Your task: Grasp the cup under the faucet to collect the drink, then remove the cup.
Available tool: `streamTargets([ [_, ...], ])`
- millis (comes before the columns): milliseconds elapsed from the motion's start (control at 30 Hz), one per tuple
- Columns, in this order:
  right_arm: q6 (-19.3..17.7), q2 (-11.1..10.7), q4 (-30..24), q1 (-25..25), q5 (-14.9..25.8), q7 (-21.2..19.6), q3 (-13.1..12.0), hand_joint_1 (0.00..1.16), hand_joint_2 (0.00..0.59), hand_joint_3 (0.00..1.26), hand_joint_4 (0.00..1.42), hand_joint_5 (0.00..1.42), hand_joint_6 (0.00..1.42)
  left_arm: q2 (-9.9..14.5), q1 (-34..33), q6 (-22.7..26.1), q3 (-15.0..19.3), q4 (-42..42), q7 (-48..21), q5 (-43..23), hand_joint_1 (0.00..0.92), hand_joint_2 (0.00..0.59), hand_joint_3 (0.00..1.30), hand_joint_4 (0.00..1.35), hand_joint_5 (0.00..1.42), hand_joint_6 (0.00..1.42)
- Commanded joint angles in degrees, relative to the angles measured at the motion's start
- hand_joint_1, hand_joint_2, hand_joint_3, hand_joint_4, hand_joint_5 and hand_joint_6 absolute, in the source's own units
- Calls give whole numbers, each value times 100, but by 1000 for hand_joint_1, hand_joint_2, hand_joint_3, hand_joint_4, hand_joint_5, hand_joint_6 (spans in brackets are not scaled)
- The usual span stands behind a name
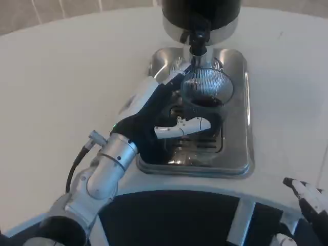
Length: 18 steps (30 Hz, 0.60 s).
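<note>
1. The left hand point(163, 115) reached in from the lower left, its silver forearm point(105, 171) rising across the white surface point(61, 77), and its fingers were spread open around the cup point(206, 92), with one white finger point(184, 127) curved across the front below the cup and the others behind its left side
2. A black cable point(77, 161) ran along the outer side of that forearm toward the wrist
3. The cup, clear ribbed glass, stood upright over the slotted grate point(197, 143) of the drip tray point(241, 154), directly beneath the faucet point(198, 43); a dark drink showed inside its lower part
4. The faucet, a short dark spout, hung from the base of the black dispenser point(200, 13) at the top edge, with its tip just above the cup's rim; whether liquid was flowing could not be told
5. The drip tray was shiny metal, rectangular with rounded corners, lying flat on the surface just in front of the dispenser
6. The right hand point(307, 197) showed at the lower right corner, well apart from the tray and the cup, with a white and black fingertip pointing left; too little of it appeared to tell whether its fingers were apart or together, and nothing could be seen in it
</note>
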Motion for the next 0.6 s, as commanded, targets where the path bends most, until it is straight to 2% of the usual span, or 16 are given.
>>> streamTargets([
  [33, -122, 75, -77, 108, 87, -89, -96, 173, 521, 25, 0, 0, 0, -96, -26, 58, -141, -157, 70, 166, 430, 69, 162, 184, 223, 85],
  [300, -195, 205, -77, 55, 7, -56, -97, 180, 525, 25, 0, 0, 0, -117, 13, 264, -178, -294, 301, 272, 434, 70, 190, 202, 320, 85],
  [600, -200, 223, -77, -3, 54, -40, -175, 196, 525, 25, 0, 0, 0, -82, 24, 388, -210, -320, 281, 345, 423, 74, 193, 202, 338, 98],
])
